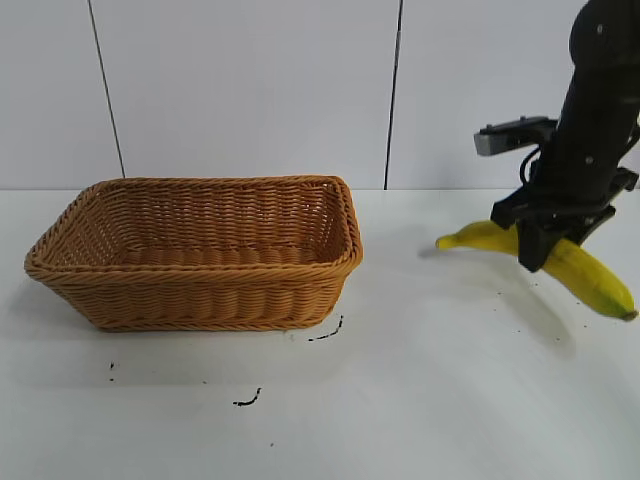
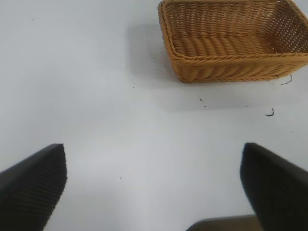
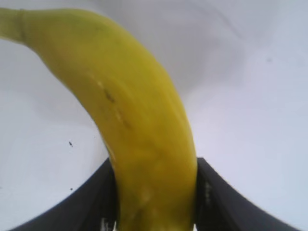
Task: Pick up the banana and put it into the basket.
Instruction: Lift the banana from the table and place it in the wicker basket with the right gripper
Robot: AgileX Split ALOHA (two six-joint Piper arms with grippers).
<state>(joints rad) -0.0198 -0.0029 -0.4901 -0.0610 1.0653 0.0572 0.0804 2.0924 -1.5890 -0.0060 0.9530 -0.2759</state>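
Note:
The yellow banana (image 1: pixel 585 278) hangs in the air at the right of the exterior view, clear of the white table. My right gripper (image 1: pixel 540 252) is shut on its middle. In the right wrist view the banana (image 3: pixel 139 130) fills the picture between the two black fingers (image 3: pixel 219 202). The tan woven basket (image 1: pixel 200 290) stands empty at the left of the table, well apart from the banana. It also shows in the left wrist view (image 2: pixel 236 65). My left gripper (image 2: pixel 153 185) is open and empty above bare table; the left arm does not show in the exterior view.
The white table (image 1: pixel 440 400) carries a few small black marks (image 1: pixel 247 400) in front of the basket. A white panelled wall (image 1: pixel 250 90) stands behind.

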